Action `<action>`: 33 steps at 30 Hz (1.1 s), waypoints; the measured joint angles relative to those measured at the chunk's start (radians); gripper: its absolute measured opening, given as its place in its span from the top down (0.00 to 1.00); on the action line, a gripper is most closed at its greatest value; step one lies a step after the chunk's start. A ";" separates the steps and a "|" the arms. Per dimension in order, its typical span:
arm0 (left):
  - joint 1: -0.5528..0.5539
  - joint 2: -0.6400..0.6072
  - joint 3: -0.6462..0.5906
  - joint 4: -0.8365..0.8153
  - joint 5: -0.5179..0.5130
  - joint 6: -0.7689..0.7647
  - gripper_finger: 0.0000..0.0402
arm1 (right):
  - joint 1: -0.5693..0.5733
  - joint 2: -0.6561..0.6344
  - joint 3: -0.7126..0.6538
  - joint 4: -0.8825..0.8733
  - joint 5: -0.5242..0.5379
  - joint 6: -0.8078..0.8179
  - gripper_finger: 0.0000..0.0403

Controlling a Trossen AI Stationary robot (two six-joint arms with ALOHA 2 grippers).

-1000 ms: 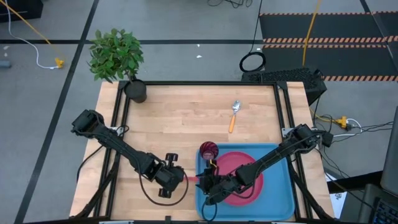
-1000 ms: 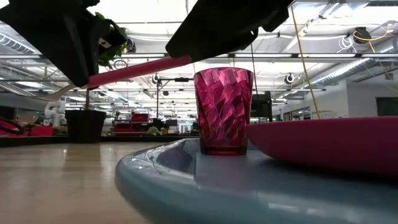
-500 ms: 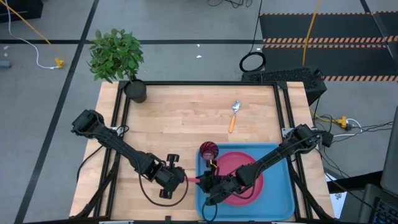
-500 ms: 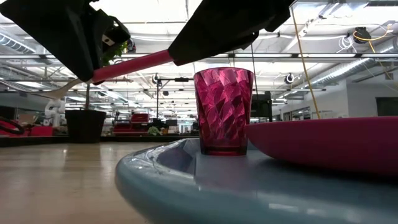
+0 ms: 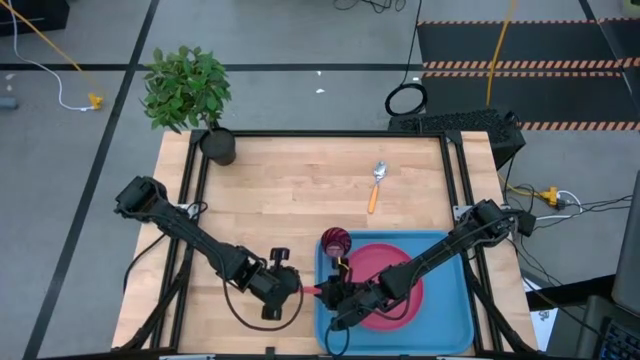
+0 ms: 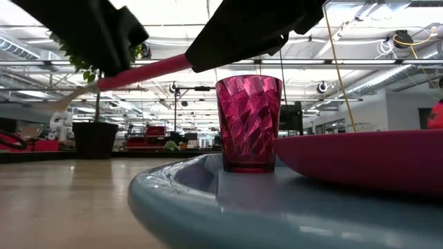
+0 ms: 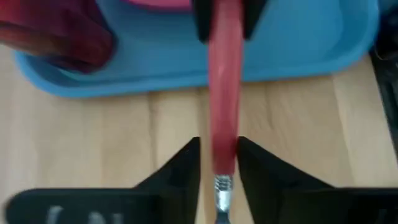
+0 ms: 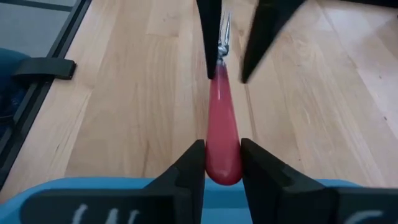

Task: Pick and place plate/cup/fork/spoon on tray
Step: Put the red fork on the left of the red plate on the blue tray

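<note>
Pink-red and slim, the fork (image 5: 312, 289) hangs in the air at the lower centre of the high view. It bridges the gap between the two grippers, just over the left rim of the light-blue tray (image 5: 460, 330).

In the last second the left gripper (image 5: 292, 288) has shifted a little. In the low view its dark body has climbed and moved to the right in the frame, and the fork (image 6: 145, 69) is less covered than before. In the right wrist view one left finger touches the fork's metal neck, while the other stands slightly apart from it. I judge the left gripper is parted a little and no longer clamps.

The right gripper (image 5: 330, 292) has not moved. Its two fingers press on both sides of the thick end of the handle (image 8: 222, 137), so it is closed on the fork.

This looks like a handover almost complete. Once the left arm backs off, the right arm can lower the fork onto the tray.

The plate (image 5: 405, 305) and the dark red cup (image 5: 334, 241) already sit on the tray. The orange-handled spoon (image 5: 376, 185) lies on the wooden table (image 5: 280, 190), right of centre, well apart from the tray.
</note>
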 joint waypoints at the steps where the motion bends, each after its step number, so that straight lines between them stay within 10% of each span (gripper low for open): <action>1: 0.001 0.000 0.000 -0.003 -0.010 -0.001 0.69 | 0.000 0.000 0.000 0.000 0.000 0.000 0.83; 9: -0.025 -0.045 0.079 -0.166 -0.101 -0.073 0.52 | 0.004 -0.041 -0.001 -0.037 -0.033 0.014 0.83; 33: -0.143 -0.073 0.117 -0.380 -0.178 -0.222 0.62 | 0.330 -0.448 -0.001 -0.636 0.023 0.537 0.83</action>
